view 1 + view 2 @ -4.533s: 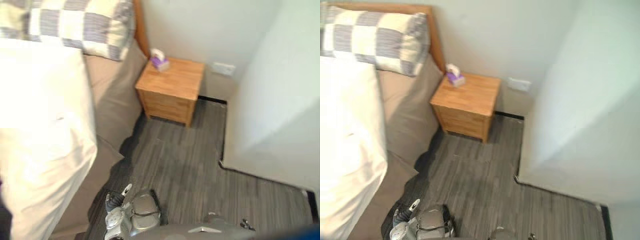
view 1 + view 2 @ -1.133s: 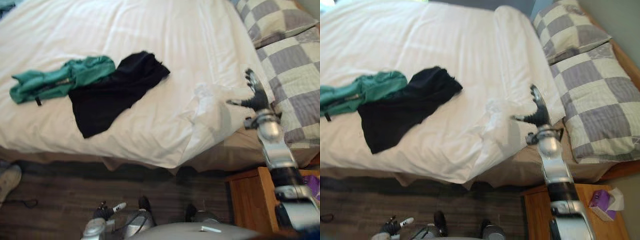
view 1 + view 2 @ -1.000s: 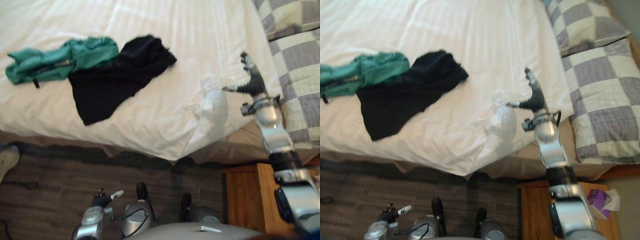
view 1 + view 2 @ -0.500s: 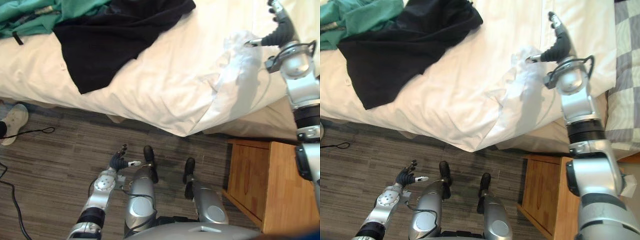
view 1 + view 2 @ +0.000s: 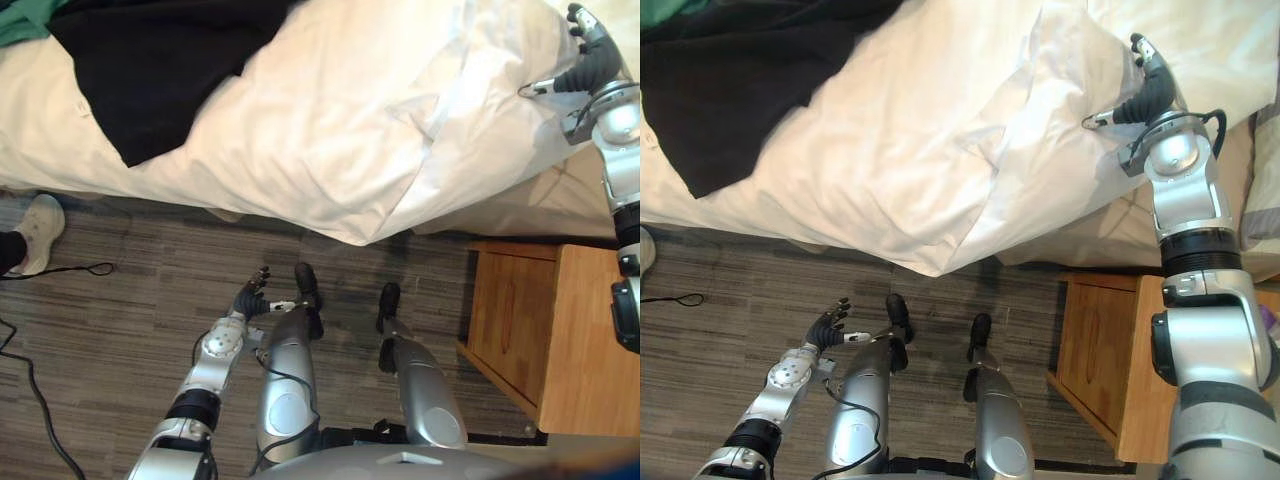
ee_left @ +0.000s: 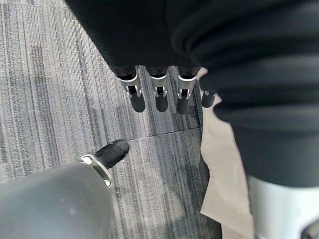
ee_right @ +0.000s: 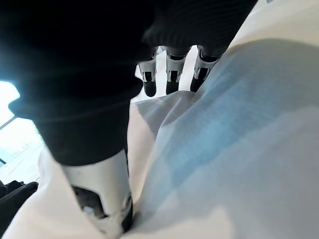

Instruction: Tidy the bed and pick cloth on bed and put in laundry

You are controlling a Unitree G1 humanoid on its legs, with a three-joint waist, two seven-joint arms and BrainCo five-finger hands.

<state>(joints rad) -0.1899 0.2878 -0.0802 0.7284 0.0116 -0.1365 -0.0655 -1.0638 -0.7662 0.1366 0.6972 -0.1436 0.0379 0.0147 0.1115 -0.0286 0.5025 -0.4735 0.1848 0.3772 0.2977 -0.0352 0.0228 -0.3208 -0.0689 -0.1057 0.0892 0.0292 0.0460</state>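
Note:
A white duvet (image 5: 330,120) covers the bed, rumpled into a thick fold that hangs over the near edge. A black cloth (image 5: 150,70) lies spread on it at the far left. A bit of green cloth (image 5: 20,20) peeks in beside it at the corner. My right hand (image 5: 590,62) is raised at the duvet's right end, open. Its fingers (image 7: 172,74) are straight and its thumb tip touches the duvet's folded edge. My left hand (image 5: 250,300) hangs low over the floor in front of the bed, open and holding nothing, fingers (image 6: 159,94) straight.
A wooden nightstand (image 5: 560,330) stands to the right of the bed, under my right arm. A person's white shoe (image 5: 35,230) is on the grey plank floor (image 5: 120,300) at the left. A tan sheet (image 5: 540,205) shows below the duvet.
The camera has tipped down toward the floor and the bed's near edge. The duvet beside my right hand is bunched into a taller fold. My left hand still hangs low.

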